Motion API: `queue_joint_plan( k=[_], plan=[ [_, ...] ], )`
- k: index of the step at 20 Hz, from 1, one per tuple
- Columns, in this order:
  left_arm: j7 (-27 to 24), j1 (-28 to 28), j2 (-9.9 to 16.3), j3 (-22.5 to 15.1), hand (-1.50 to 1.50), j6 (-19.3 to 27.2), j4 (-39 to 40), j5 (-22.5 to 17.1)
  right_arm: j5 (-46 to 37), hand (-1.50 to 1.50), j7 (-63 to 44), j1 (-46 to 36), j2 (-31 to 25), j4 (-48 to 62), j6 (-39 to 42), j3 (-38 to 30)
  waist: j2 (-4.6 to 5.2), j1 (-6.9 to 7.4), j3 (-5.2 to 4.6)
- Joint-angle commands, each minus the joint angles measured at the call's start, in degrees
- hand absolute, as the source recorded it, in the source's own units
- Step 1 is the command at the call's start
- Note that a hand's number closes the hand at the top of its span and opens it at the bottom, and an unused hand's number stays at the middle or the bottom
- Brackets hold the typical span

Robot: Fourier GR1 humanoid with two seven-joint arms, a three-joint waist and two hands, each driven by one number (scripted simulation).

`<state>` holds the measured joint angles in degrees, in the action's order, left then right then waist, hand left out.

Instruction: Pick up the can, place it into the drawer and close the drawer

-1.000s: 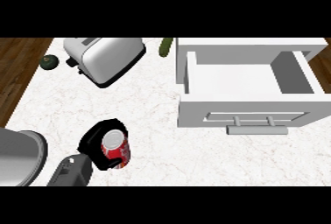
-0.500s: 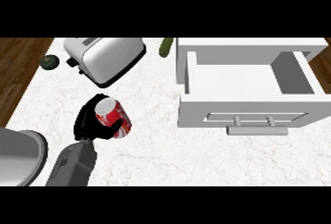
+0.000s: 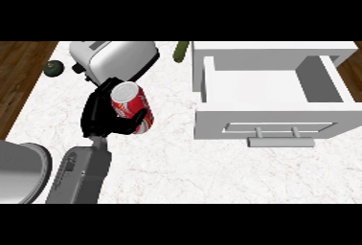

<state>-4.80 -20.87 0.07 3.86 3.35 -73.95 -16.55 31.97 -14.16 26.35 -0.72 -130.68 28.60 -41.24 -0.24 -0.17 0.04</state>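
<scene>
A red can [image 3: 131,106] with a white top is tilted in my left hand [image 3: 99,114], whose black fingers and thumb are curled round its lower half. Hand and can hang over the white counter, just in front of the toaster and left of the drawer. The white drawer [image 3: 212,79] stands pulled open at the right, its inside bare; its front panel with a bar handle [image 3: 280,140] faces me. My right hand does not show.
A silver toaster [image 3: 118,56] stands at the back left, close behind the can. A green vegetable [image 3: 182,51] lies beside the drawer's far corner. A dark round fruit [image 3: 53,67] sits at the counter's left edge. A grey round vessel [image 3: 20,172] fills the lower left.
My left hand has moved away from me and to the right with the can, which has risen from near the counter's front toward the toaster. The drawer has not moved.
</scene>
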Motion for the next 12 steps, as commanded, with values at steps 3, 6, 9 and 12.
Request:
queue_joint_plan(
  k=[3,6,9,12],
  plan=[
    [6.50,-5.66,-0.07,-7.46,1.50,12.04,-5.45,0.86,-2.59,-1.50,3.73,3.97,0.69,-2.21,-2.19,5.04,0.08,-0.72,-0.01],
    [11.14,-12.86,-0.07,-2.85,1.50,11.30,-3.61,2.36,-1.65,-1.50,1.54,0.51,0.70,-1.07,-1.80,2.99,0.23,-0.54,-0.03],
    [6.88,-12.25,-0.07,-5.80,1.50,12.22,-0.34,2.41,-2.74,-1.50,1.56,-0.21,0.67,-0.24,-1.74,3.48,0.27,-0.52,-0.04],
    [13.97,-16.73,-0.07,-8.81,1.50,18.07,-5.06,3.29,-0.09,-1.50,1.33,1.49,0.68,-0.12,-0.84,1.21,0.17,-0.60,-0.03]
  ],
)
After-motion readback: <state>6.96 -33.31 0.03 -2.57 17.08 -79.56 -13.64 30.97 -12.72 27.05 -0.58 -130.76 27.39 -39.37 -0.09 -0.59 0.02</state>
